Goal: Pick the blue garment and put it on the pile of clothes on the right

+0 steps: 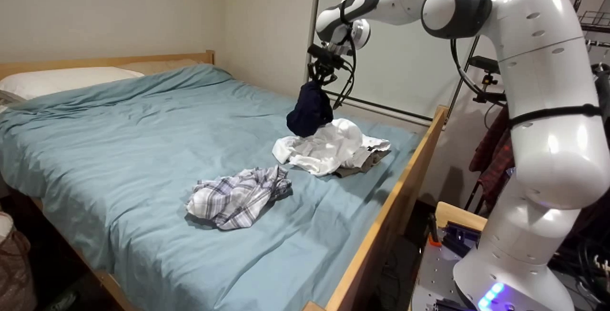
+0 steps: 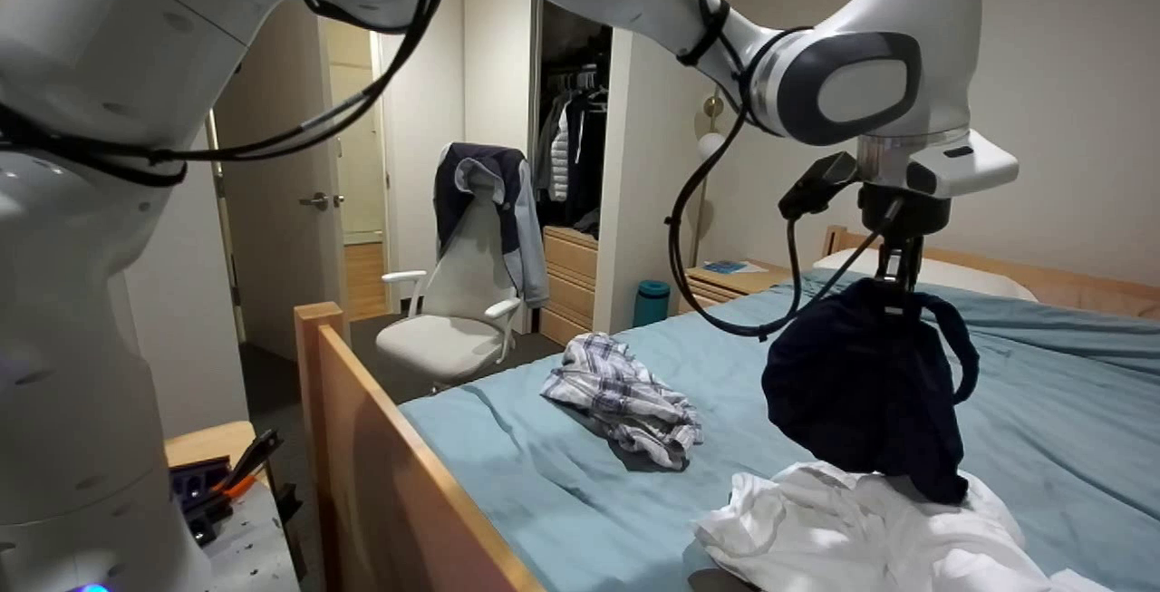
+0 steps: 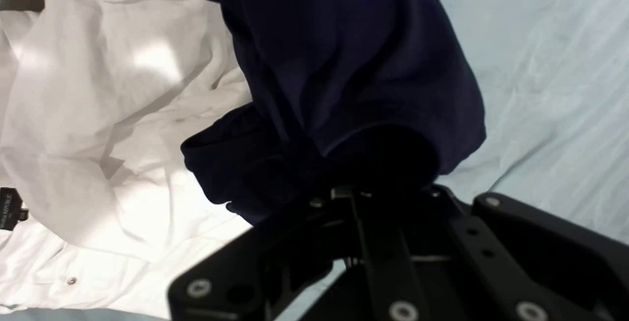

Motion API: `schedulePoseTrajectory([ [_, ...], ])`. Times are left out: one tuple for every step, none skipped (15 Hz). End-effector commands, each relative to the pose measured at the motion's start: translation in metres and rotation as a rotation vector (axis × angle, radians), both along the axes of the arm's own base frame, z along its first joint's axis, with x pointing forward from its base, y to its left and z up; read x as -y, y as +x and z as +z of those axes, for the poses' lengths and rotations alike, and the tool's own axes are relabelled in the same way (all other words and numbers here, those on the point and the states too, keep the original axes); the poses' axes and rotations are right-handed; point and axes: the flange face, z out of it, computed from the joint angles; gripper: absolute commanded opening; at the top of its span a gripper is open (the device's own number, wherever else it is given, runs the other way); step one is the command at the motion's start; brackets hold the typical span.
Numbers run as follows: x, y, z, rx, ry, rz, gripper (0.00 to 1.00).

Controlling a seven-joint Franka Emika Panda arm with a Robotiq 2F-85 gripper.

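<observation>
The pincer is closed on the bunched top of the dark blue garment. The garment hangs below the pincer, its long axis close to vertical, with the lowest corner over the pile of clothes. In the wrist view the pile shows on one side of the garment only, so I judge it hangs over the pile's edge, not its middle; whether they touch, I cannot tell. The next move probably needs a shift inward over the pile, then lowering and letting go. The checked cloth lies apart from the pile
</observation>
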Motion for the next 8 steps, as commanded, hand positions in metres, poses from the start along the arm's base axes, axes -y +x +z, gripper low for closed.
schedulePoseTrajectory([
  [0.003, 0.001, -0.001, -0.002, 0.000, -0.007, 0.11],
  [0.002, 0.003, -0.001, 0.001, 0.001, -0.010, 0.11],
  [0.000, 0.005, 0.001, 0.004, 0.000, -0.009, 0.03],
  [-0.011, 0.006, -0.002, -0.015, 0.002, 0.024, 0.03],
  [-0.011, 0.006, -0.003, -0.020, -0.007, 0.016, 0.03],
  [-0.013, 0.005, -0.005, -0.038, -0.011, -0.007, 0.03],
  [-0.014, 0.005, -0.006, -0.034, -0.022, -0.050, 0.03],
  [-0.016, 0.004, -0.007, -0.042, -0.016, -0.086, 0.03],
])
